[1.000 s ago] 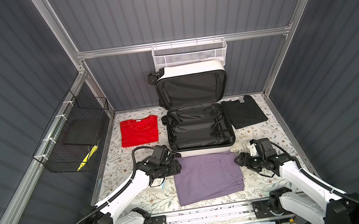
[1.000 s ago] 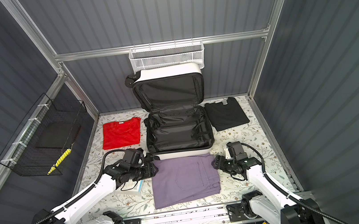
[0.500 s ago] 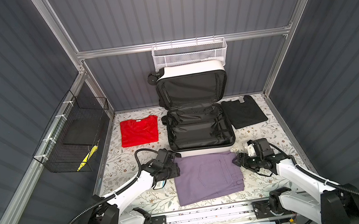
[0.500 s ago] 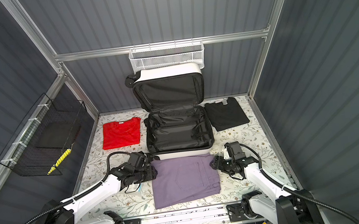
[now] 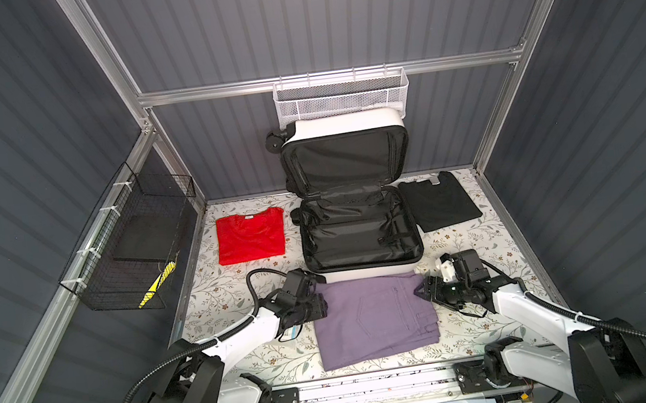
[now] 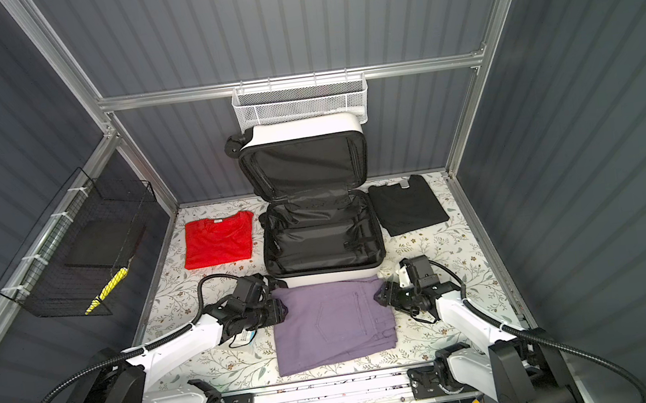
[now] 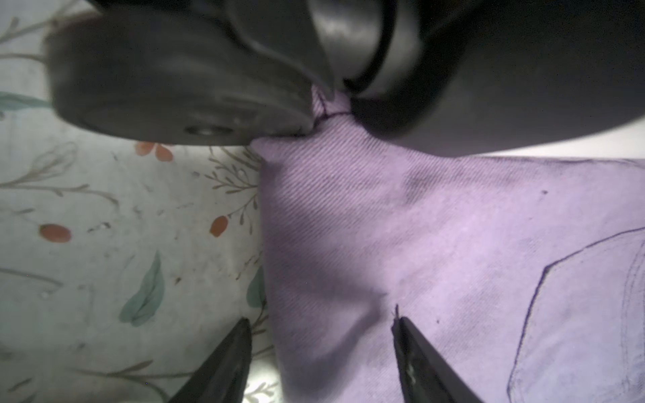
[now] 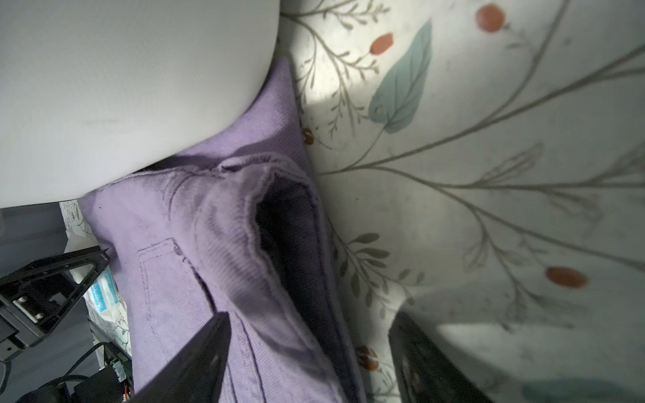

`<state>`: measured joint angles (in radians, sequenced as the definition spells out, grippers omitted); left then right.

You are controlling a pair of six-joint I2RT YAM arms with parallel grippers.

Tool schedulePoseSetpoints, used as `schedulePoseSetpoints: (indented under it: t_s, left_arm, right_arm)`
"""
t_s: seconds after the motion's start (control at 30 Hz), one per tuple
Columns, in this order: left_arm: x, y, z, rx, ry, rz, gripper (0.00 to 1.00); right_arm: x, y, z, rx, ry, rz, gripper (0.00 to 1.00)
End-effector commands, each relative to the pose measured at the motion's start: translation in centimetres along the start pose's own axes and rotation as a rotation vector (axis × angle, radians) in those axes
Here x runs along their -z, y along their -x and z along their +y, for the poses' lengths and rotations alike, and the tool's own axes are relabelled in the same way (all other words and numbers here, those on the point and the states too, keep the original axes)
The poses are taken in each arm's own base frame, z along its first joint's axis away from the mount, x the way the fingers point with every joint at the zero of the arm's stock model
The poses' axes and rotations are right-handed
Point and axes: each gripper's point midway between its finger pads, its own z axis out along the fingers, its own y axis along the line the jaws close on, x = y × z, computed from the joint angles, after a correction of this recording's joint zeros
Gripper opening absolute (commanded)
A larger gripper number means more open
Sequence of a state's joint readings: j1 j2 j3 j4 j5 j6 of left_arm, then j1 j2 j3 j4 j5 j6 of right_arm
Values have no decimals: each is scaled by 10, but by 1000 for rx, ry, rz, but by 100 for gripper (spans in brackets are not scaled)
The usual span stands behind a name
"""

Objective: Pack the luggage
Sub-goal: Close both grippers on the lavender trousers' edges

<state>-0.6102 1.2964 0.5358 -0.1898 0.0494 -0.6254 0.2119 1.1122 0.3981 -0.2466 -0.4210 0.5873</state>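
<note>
Out at 9 o'clock on the floral table (image 5: 223, 290), the left gripper (image 5: 323, 307) is hovering released, its jaws straddling the left edge of the folded purple trousers (image 5: 373, 317). In the left wrist view, one finger (image 7: 237, 349) is sitting over the table and the other over cloth. The trousers are lying at 3 o'clock from it, with their far-left corner tucked in beside a black wheel (image 7: 174, 87) of the luggage (image 5: 363, 272). The luggage is lying open and empty at 12 o'clock of the trousers, touching their far edge, with its lid leaning on the back wall. The right gripper (image 5: 419, 289) is mirroring this from 3 o'clock, jaws apart astride the waistband edge. Both arms are sitting equally near, so the carry is probably heading toward 12 o'clock. The tucked corner may drag.
</note>
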Motion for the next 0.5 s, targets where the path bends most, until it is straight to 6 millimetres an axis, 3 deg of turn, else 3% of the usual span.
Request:
schedulePoseSetpoints:
  t_s: [0.0, 0.23, 0.33, 0.47]
  left_arm:
    - [-7, -10, -1, 11, -20, 27, 66]
    - [-11, -15, -5, 16, -62, 30, 56]
    - [-10, -14, -9, 17, -90, 28, 45]
    - [-1, -9, -20, 19, -139, 10, 18]
  right_arm:
    - [-7, -9, 0, 3, 9, 46, 73]
    - [-11, -13, 2, 10, 12, 66, 63]
    - [-11, -14, 4, 10, 23, 68, 50]
    - [-10, -17, 7, 12, 50, 72, 22]
